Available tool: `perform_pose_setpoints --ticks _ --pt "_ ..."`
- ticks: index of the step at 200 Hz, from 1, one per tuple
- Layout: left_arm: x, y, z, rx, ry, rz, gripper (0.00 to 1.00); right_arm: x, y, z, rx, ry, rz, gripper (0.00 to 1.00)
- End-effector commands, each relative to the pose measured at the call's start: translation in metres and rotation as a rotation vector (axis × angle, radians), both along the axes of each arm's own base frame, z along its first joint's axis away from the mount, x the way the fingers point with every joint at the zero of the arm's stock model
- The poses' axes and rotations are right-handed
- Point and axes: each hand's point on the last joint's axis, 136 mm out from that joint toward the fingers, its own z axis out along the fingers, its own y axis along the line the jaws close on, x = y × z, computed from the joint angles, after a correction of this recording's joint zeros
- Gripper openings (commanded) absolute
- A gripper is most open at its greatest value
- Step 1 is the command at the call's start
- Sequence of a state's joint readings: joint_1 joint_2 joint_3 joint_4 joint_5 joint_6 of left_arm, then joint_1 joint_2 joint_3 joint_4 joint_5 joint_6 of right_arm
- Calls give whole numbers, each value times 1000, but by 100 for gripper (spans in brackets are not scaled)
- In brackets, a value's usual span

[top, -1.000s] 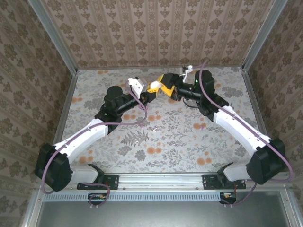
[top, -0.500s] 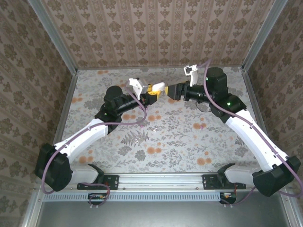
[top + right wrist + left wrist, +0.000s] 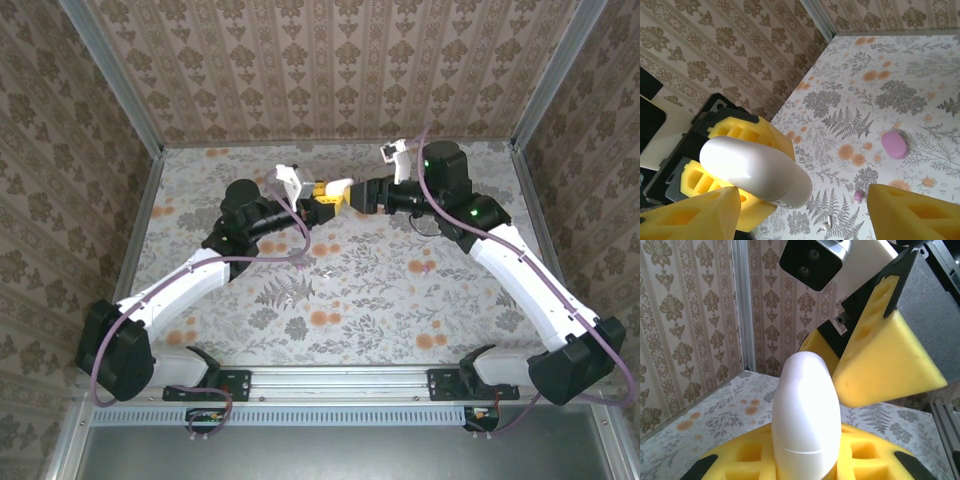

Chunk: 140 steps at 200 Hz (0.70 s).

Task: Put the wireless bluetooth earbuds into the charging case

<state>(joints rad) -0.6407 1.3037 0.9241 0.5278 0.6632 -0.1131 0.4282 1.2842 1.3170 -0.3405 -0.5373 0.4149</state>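
Two claws meet above the bench (image 3: 920,60): your left claw (image 3: 805,460) clamps a white capsule (image 3: 802,410), your right claw (image 3: 802,200) gapes empty beside it. An earbud lies on the bench.

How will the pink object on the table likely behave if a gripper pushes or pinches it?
The pink object lies flat on the table, so a push would probably slide it rather than roll it. Its rounded, smooth-looking edges may squirt out of a pinch. It looks small, so likely light.
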Motion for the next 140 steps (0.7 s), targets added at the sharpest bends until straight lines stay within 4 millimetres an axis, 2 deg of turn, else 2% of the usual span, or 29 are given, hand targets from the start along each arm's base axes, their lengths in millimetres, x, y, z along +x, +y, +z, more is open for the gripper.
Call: perform_pose_setpoints --ticks 1,77,109,124,140 --pt "-11 -2 21 -31 -49 -63 21 6 1 23 34 -49 -19 70" --pt "-15 -3 20 -25 -51 -84 21 22 -4 22 31 -19 -90 71" --pt "-9 1 20 -29 -56 -34 21 -3 10 38 81 -88 76 72" --pt "-9 2 21 -32 -62 -30 21 -13 10 31 56 -106 117 72" --pt "-9 2 21 -31 -63 -30 21 -13 4 18 -12 -105 98 73"
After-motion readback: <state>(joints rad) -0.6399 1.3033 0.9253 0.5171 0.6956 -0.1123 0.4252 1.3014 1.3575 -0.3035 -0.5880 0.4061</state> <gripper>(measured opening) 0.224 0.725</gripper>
